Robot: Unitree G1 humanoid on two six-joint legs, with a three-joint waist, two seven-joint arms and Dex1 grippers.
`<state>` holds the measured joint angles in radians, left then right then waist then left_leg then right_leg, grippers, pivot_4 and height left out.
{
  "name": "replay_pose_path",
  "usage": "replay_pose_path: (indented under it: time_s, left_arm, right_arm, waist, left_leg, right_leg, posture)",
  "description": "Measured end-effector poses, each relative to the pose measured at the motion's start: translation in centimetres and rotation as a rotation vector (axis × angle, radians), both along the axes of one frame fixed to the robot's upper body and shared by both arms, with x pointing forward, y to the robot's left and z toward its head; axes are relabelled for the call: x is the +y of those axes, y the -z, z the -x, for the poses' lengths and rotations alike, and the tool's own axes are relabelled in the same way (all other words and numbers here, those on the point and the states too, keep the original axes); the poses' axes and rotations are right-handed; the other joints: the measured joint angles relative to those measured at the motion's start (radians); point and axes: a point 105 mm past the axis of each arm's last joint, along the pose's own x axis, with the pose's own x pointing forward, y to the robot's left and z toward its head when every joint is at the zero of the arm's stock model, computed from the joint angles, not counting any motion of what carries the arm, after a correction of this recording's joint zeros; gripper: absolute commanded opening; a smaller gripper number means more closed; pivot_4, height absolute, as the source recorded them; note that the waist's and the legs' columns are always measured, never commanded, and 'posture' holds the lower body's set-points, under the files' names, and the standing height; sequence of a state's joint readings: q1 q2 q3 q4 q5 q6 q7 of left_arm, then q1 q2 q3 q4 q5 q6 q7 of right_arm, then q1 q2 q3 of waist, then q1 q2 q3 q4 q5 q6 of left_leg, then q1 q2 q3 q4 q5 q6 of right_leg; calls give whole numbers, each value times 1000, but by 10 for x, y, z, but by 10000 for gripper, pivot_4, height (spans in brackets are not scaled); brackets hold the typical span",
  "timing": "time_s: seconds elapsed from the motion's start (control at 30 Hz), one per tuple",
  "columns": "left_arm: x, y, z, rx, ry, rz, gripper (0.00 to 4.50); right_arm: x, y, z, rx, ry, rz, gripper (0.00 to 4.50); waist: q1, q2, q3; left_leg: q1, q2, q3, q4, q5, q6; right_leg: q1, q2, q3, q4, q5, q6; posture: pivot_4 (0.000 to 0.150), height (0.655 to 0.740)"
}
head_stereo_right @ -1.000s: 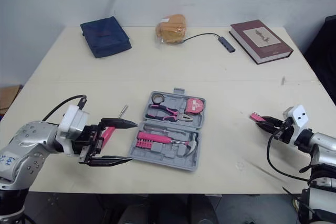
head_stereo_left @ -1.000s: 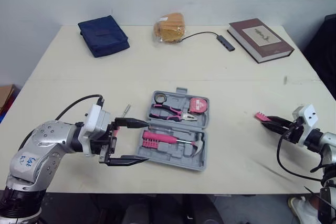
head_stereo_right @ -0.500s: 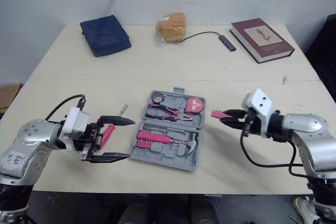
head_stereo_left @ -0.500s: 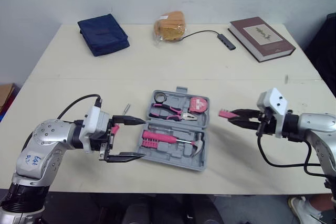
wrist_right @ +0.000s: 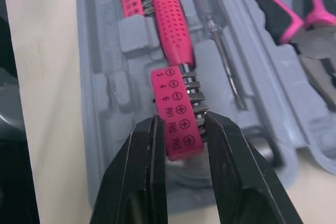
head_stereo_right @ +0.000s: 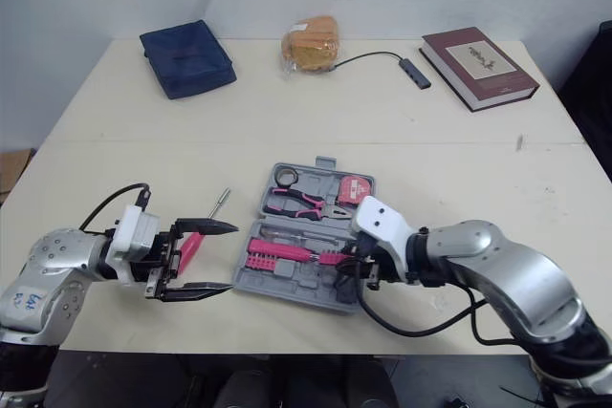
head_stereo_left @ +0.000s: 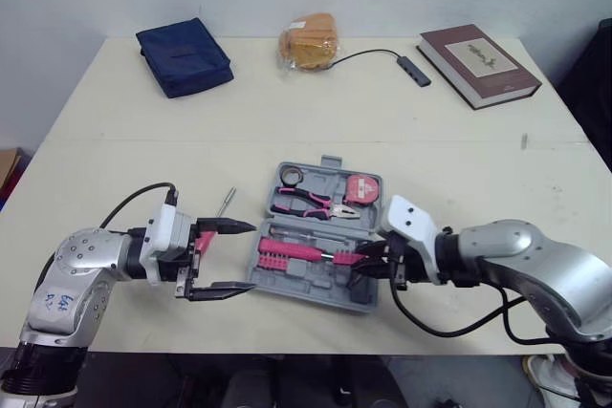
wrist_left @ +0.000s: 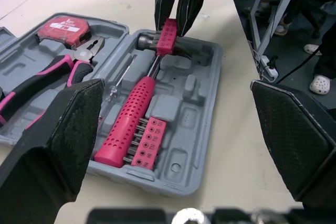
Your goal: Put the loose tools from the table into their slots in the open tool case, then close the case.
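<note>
Lower centre, the right pincer (wrist_right: 181, 121), clamped on a pink bit strip (wrist_right: 176, 109), is hovering over the hammer (wrist_right: 168, 19) in the open tool case (wrist_right: 102, 93) and arguably risking a crooked, jammed seat; lower left, the left pincer (head_stereo_left: 244, 257) is gaping empty.

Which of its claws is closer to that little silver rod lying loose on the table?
Left. The left gripper, open, sits close beside the silver rod; the right gripper holds a pink bit holder over the tool case.
</note>
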<state>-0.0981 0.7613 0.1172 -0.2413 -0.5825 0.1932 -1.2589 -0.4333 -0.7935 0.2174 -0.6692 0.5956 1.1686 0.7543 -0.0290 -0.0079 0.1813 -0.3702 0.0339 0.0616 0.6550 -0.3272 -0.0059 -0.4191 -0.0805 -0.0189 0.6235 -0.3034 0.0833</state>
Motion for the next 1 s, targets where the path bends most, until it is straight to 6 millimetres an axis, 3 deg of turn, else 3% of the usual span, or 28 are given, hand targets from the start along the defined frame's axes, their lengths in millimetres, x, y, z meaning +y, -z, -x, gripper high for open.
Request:
replay_pose_path:
  time_s: [0.23, 1.0]
  left_arm:
    - [-2, 0, 2, -5, -4, 0, 45000]
    - [0, 4, 2, 28, -26, 0, 45000]
  right_arm:
    - [8, 5, 5, 33, -41, 30, 7032]
    - [38, 18, -12, 37, -51, 48, 7032]
  waist:
    - [1, 0, 0]
    - [-6, -1, 0]
  left_leg:
    - [0, -1, 0, 3, 0, 1]
    - [0, 0, 0, 4, 0, 1]
  right_leg:
    - [1, -1, 0, 1, 0, 1]
    - [0, 0, 0, 4, 0, 0]
  posture:
    - [1500, 7400]
    - [1500, 7400]
